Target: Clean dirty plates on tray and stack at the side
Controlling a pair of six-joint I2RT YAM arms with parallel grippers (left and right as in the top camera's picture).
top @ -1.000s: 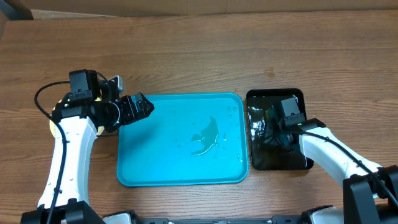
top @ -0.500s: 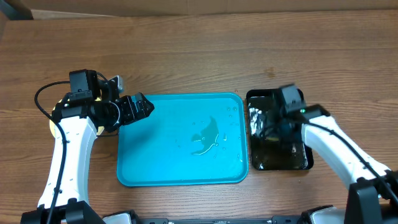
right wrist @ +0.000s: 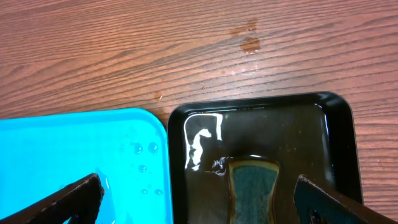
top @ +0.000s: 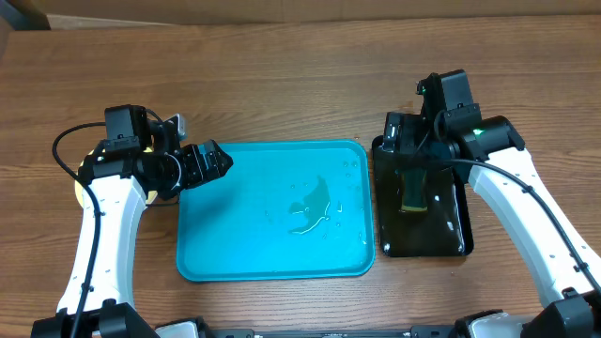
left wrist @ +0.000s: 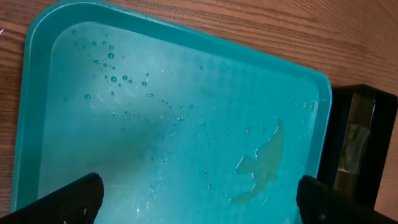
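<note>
- The jaws of the left gripper [left wrist: 199,202] are being held wide apart, with nothing between them; in the left wrist view one dark fingertip is showing at each lower corner of the frame.
- The jaws of the right gripper [right wrist: 199,202] are likewise being held wide apart and are gripping nothing.
- In the overhead view the left gripper is being held over the upper left corner of the large rectangular turquoise-blue plastic tray [top: 244,225].
- The right gripper is being held above the upper end of the smaller, narrow black plastic tray [right wrist: 280,127], at the right of the overhead frame.
- A rectangular green sponge with a yellowish edge [right wrist: 252,186] is lying flat in shallow water on the black tray, below and between the right fingertips and apart from them.
- The turquoise tray is lying in the centre of the overhead frame, just beside the black tray, its short edge running along the black tray's long edge.
- Its floor is being wetted by scattered droplets and a thin puddle [top: 310,207] right of its centre.
- Both trays are being borne by the brown wooden table [top: 282,84], where small wet spots [right wrist: 250,43] are showing above the black tray.
- A pale yellow-green curved edge [top: 81,191] is being mostly hidden by the left arm at the left of the overhead frame; what it belongs to cannot be told.
</note>
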